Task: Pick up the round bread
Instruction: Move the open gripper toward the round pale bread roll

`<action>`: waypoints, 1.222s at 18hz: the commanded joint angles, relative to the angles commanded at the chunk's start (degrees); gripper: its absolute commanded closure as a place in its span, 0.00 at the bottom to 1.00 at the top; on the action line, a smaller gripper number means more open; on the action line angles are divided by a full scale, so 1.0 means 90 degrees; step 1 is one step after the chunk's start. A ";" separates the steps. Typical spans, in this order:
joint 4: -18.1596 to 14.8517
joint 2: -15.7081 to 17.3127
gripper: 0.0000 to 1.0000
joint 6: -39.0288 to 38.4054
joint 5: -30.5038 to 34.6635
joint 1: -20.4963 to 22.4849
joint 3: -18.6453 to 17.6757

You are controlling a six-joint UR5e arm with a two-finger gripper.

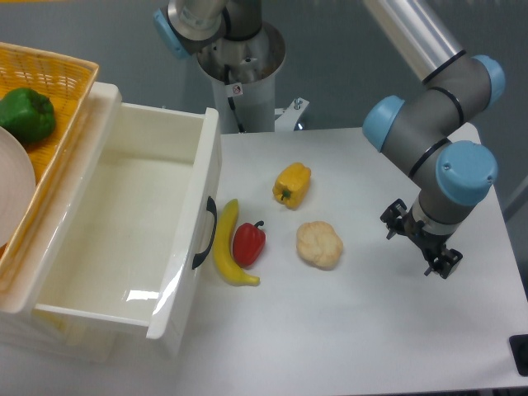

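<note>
Bread: round bread (320, 244), pale cream, lumpy and matte, lying on the white desk (371, 330) near its middle, touched by nothing.
Bread axis: slightly oblong, long axis running from upper left to lower right in the camera view; no clear front or pointing end to tell.
Bread neighbours: yellow bell pepper (292, 184) just behind and to its left, apart from it; red bell pepper (249, 242) beside it on the left with a gap between; banana (228, 255) further left, touching or nearly touching the red pepper, lying alongside the drawer front.
Gripper: gripper (421, 239) hanging over the desk to the right of the bread, apart from it, aimed downward.
Fingers: seen from above and mostly hidden under the wrist; wide open; holding nothing.
Drawer: white drawer (124, 247) pulled open at left, black handle (203, 233) on its front facing the fruit.
Basket: yellow woven basket (58, 78) at upper left behind the drawer, green bell pepper (26, 114) inside it, edge of a white plate (15, 186) beside that pepper.
</note>
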 joint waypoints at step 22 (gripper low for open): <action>0.1259 0.1133 0.00 -0.0449 -0.0342 -0.0263 -0.2733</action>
